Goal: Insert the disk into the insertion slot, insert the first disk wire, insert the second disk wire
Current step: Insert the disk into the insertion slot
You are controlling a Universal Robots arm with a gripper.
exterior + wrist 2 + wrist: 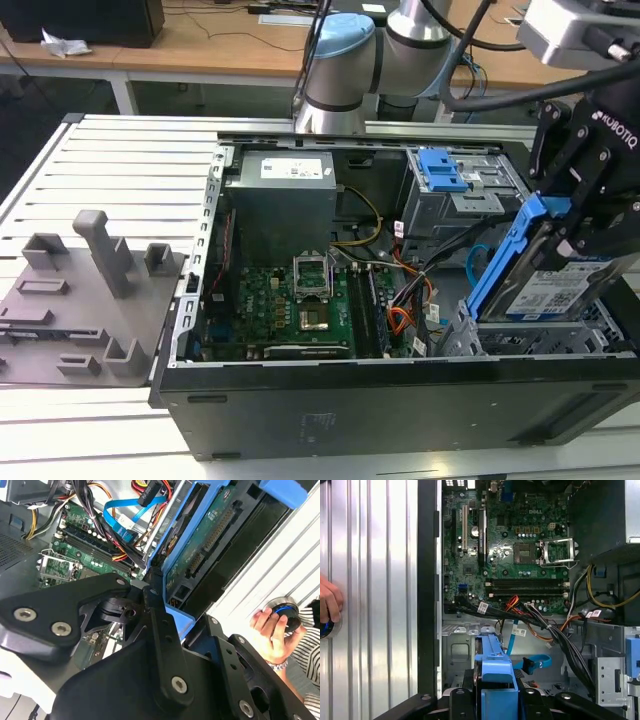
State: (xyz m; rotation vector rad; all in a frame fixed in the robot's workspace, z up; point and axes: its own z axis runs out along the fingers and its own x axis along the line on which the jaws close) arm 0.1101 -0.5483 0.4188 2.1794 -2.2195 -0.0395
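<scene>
We see the flat silver rectangular disk (562, 290), with its white-and-blue label and bright blue plastic carrier, lifted clear of the machine and tilted, the carrier edge raised toward the exterior view's left. It hangs just above the insertion slot (520, 340), the low wide bay of grey perforated sheet metal at the near corner of the case, on the exterior view's right. We cannot tell whether the disk's lower edge touches that bay.

The black claw (575, 238) is closed on the disk, its fingers clamped onto the drive from above. It points almost straight down, and the grey-and-blue jointed arm (340, 60) reaches from its base behind the case across to the exterior view's right.

Just beside the disk, the thin flat light-blue second disk wire (478, 262) loops inside the case. Past it we find the orange-red cable bundle (400, 318) and the green motherboard (290, 300). The taller grey cage with a blue latch (445, 185) stands behind the disk.

The open black computer case (400, 400) lies on its side on the pale slatted metal surface (130, 160), and a grey plastic fixture (90, 270) lies at the exterior view's left. In the second wrist view a person's hand (270, 630) rests on the slats beside the case, fingers around a small round dark object with a blue ring (285, 611).
</scene>
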